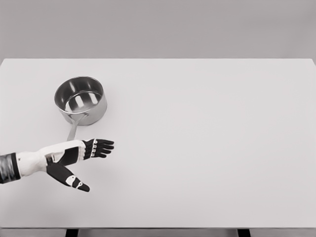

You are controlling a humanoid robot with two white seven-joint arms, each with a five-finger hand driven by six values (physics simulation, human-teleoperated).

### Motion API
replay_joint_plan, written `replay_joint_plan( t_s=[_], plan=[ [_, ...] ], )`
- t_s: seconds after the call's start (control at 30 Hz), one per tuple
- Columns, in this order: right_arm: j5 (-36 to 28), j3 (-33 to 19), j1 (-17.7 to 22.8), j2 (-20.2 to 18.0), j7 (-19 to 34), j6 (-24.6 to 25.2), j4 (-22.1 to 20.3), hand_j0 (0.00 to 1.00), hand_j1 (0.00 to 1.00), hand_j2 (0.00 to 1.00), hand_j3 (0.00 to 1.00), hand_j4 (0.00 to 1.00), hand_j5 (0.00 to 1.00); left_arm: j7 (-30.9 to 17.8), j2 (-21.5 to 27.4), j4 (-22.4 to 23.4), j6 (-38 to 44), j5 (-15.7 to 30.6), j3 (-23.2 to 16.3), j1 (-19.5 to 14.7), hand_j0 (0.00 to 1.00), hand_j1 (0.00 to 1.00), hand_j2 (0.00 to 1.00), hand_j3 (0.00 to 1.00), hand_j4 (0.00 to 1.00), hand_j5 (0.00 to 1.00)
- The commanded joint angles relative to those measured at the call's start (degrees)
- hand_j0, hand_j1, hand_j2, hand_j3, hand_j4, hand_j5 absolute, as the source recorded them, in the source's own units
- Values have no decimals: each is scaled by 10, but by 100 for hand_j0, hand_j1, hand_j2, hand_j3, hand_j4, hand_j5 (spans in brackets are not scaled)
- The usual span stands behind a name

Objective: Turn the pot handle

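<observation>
Just beyond the spread, empty left hand (81,157), the pot (80,100), handle (72,131) toward it.

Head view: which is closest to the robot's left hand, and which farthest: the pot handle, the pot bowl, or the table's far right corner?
From the left hand:
1. Pot handle, just above the hand, its end hidden behind it.
2. Pot bowl, farther back on the left.
3. Table's far right corner, across the whole table.

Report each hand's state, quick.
Left hand: open, fingers spread, holding nothing, just short of the pot handle.
Right hand: not in view.
</observation>
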Motion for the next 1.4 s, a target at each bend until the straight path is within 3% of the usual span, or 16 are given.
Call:
replay_joint_plan(
  t_s=[0.0,0.17,0.43,0.67,1.07,1.37],
  plan=[
    [0,0,0,0,0,0,0,100,100,100,100,100,100,0,1,0,2,3,7,0,100,100,100,100,100,100],
    [0,0,0,0,0,0,0,100,100,100,100,100,100,0,1,0,2,-1,64,58,100,100,100,100,100,100],
    [0,0,0,0,0,0,0,100,100,100,100,100,100,0,1,1,2,-2,73,60,100,100,100,100,100,100],
    [0,0,0,0,0,0,0,100,100,100,100,100,100,0,1,1,3,-6,122,104,100,100,100,100,100,100],
    [0,0,0,0,0,0,0,100,100,100,100,100,100,0,1,7,31,-6,138,116,100,100,100,100,100,100],
    [0,0,0,0,0,0,0,100,100,100,100,100,100,0,2,29,32,-15,172,134,100,100,100,100,100,100]
  ],
)
